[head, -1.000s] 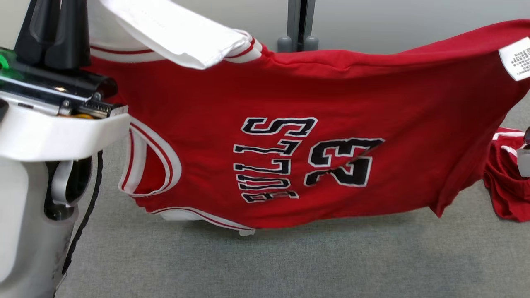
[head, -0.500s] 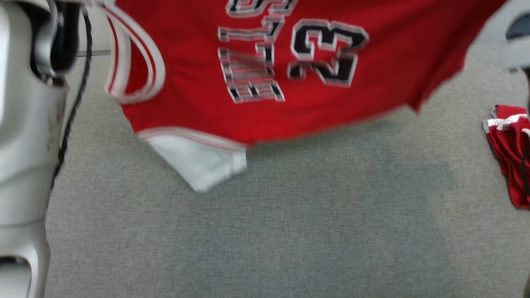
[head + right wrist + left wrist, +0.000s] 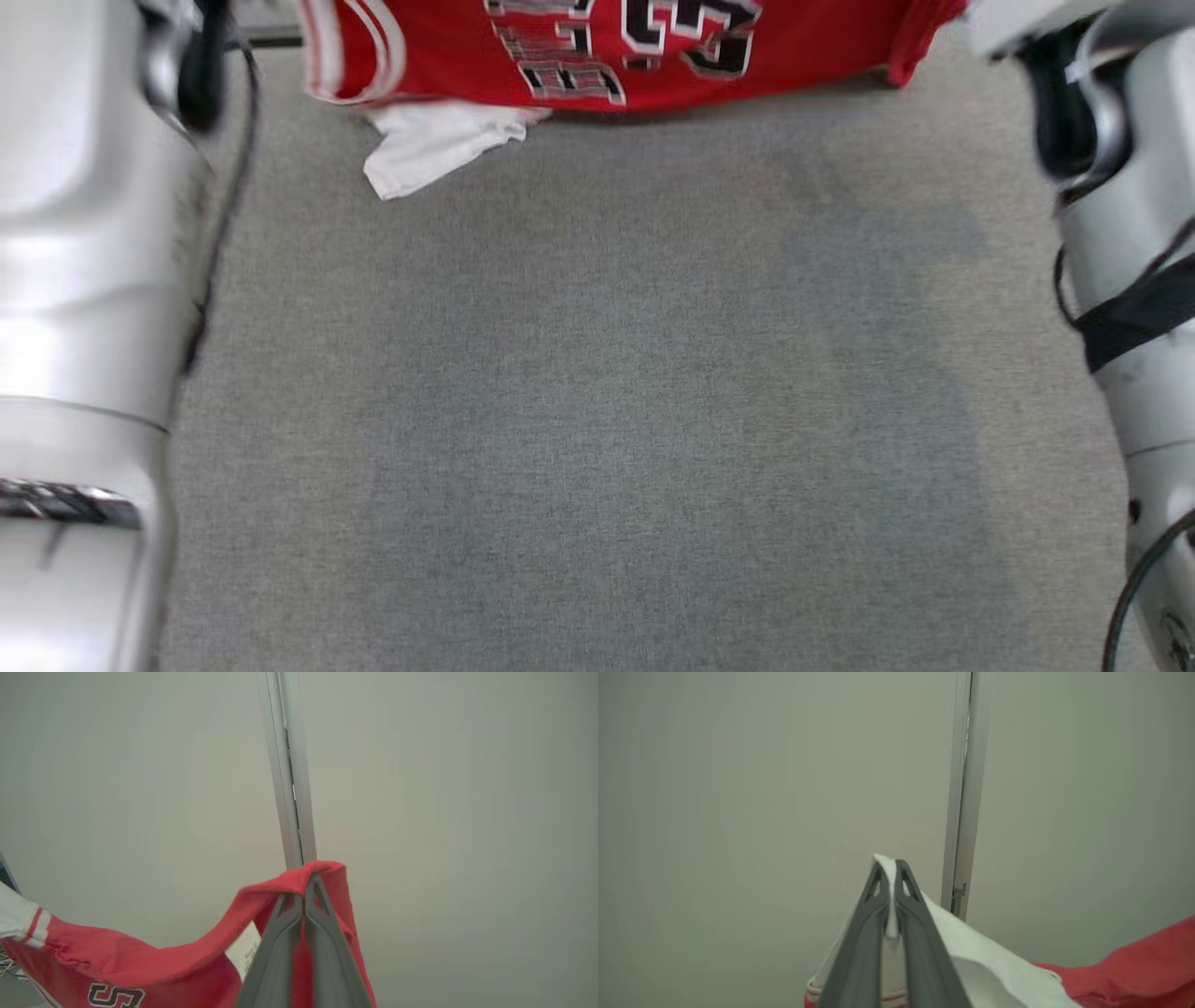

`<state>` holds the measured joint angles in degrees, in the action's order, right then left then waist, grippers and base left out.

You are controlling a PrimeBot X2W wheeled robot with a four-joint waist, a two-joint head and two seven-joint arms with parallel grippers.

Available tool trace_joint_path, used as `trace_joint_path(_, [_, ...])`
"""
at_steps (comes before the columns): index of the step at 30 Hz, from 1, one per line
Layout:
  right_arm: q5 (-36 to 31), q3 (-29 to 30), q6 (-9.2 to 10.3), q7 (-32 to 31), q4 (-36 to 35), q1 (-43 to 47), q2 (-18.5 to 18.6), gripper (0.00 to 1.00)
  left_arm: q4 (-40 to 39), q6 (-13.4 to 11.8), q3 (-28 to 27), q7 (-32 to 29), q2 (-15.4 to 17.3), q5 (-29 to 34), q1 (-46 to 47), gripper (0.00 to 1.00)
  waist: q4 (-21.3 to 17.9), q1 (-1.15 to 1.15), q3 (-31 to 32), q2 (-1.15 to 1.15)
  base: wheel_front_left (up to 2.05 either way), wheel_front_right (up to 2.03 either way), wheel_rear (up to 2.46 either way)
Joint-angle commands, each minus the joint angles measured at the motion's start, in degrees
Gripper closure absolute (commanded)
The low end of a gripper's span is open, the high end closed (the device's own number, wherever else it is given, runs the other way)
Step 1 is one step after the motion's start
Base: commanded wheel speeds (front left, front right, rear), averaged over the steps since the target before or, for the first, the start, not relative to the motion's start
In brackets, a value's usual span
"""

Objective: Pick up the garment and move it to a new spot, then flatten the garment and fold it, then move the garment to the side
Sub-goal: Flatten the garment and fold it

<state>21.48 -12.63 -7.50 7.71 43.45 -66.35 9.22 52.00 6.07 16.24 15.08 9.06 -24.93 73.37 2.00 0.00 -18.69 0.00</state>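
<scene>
The garment (image 3: 635, 56) is a red jersey with black lettering and white sleeves. It hangs stretched sideways at the top of the head view, its lower edge at the grey surface (image 3: 607, 420). One white sleeve (image 3: 429, 149) lies crumpled on that surface below it. In the left wrist view my left gripper (image 3: 891, 868) is shut on white sleeve cloth (image 3: 971, 952). My right gripper (image 3: 308, 882) is shut on a fold of the red hem (image 3: 117, 961), with a white label beside the fingers.
My pale left forearm (image 3: 84, 280) and right forearm (image 3: 1130, 280) frame the head view, with the grey felt-like surface between them. Ahead of both grippers stands a plain pale wall with an upright metal strip (image 3: 964, 788) (image 3: 287, 765).
The head camera has tilted down, so the jersey now sits at the picture's top. One white sleeve, earlier peeking out under the lower edge, now hangs below and lies on the surface. Both grips hold.
</scene>
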Motion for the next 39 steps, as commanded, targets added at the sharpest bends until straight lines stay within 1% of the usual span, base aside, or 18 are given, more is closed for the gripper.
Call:
trace_joint_path(1, [0.1, -0.9, 0.02, 0.7, 3.3, -0.3, -0.4, 1.00, 3.1, 0.5, 0.6, 0.0, -0.8, -0.5, -1.9, 1.00, 0.7, 0.00, -1.8, 0.00, 0.00, 0.00, 0.00])
trace_joint_path(5, [1.2, -2.5, 0.02, 2.4, 12.9, -0.6, -2.2, 1.00, 11.9, 1.1, 1.5, -0.2, -3.3, -2.8, -4.8, 1.00, 1.2, 0.00, -4.0, 0.00, 0.00, 0.00, 0.00])
trace_joint_path(8, [2.0, -4.0, 0.03, 3.8, 17.4, -0.3, -3.1, 1.00, 15.6, 1.4, 2.2, -0.1, -4.4, -4.3, -6.6, 1.00, 1.4, 0.00, -5.2, 0.00, 0.00, 0.00, 0.00])
trace_joint_path(12, [3.7, -6.2, 0.03, 5.9, 19.7, 2.2, -3.7, 1.00, 16.6, 1.4, 3.1, 0.1, -5.1, -5.9, -9.4, 1.00, 1.2, 0.00, -5.5, 0.00, 0.00, 0.00, 0.00])
trace_joint_path(15, [5.7, -7.9, 0.03, 7.0, 19.1, 5.6, -3.4, 1.00, 15.4, 1.5, 2.8, 0.1, -4.8, -7.7, -12.6, 1.00, 1.1, 0.00, -4.4, 0.00, 0.00, 0.00, 0.00])
trace_joint_path(19, [8.8, -9.8, 0.02, 7.6, 15.6, 13.1, -2.5, 1.00, 9.6, 1.4, 0.3, 0.1, -3.0, -9.0, -19.4, 1.00, 1.2, 0.00, -1.9, 0.00, 0.00, 0.00, 0.00])
trace_joint_path(20, [8.8, -9.8, 0.02, 7.6, 15.6, 13.1, -2.5, 1.00, 9.6, 1.4, 0.3, 0.1, -3.0, -9.0, -19.4, 1.00, 1.2, 0.00, -1.9, 0.00, 0.00, 0.00, 0.00])
trace_joint_path(24, [10.0, -10.5, 0.03, 7.5, 8.7, 22.3, -0.3, 1.00, 1.2, 1.4, -2.6, 0.0, -1.5, -8.1, -28.2, 1.00, 1.4, 0.00, 0.9, 0.00, 0.00, 0.00, 0.00])
trace_joint_path(30, [10.3, -10.1, 0.03, 7.5, -1.3, 37.5, 1.4, 1.00, -10.4, 1.4, -6.3, 0.1, 0.1, -6.0, -43.2, 1.00, 1.5, 0.00, 6.7, 0.00, 0.00, 0.00, 0.00])
trace_joint_path(32, [10.4, -9.7, 0.03, 7.5, -4.3, 42.2, 2.1, 1.00, -13.9, 0.8, -6.8, 0.1, 0.5, -5.4, -48.6, 1.00, 1.6, 0.00, 8.5, 0.00, 0.00, 0.00, 0.00])
trace_joint_path(33, [10.9, -8.7, 0.02, 7.5, -8.2, 49.4, 2.8, 1.00, -20.6, -0.9, -7.3, -0.1, 1.0, -4.9, -56.3, 1.00, 2.0, 0.00, 11.4, 0.00, 0.00, 0.00, 0.00])
trace_joint_path(35, [10.8, -7.4, 0.03, 7.0, -10.7, 53.6, 3.5, 1.00, -25.9, -2.5, -7.4, -1.1, 1.6, -4.8, -61.2, 1.00, 2.3, 0.00, 13.0, 0.00, 0.00, 0.00, 0.00])
trace_joint_path(39, [9.4, -4.3, 0.03, 3.9, -17.0, 61.8, 4.1, 1.00, -38.8, -6.1, -7.1, -6.8, 3.0, -4.9, -70.9, 1.00, 2.9, 0.00, 15.5, 0.00, 0.00, 0.00, 0.00])
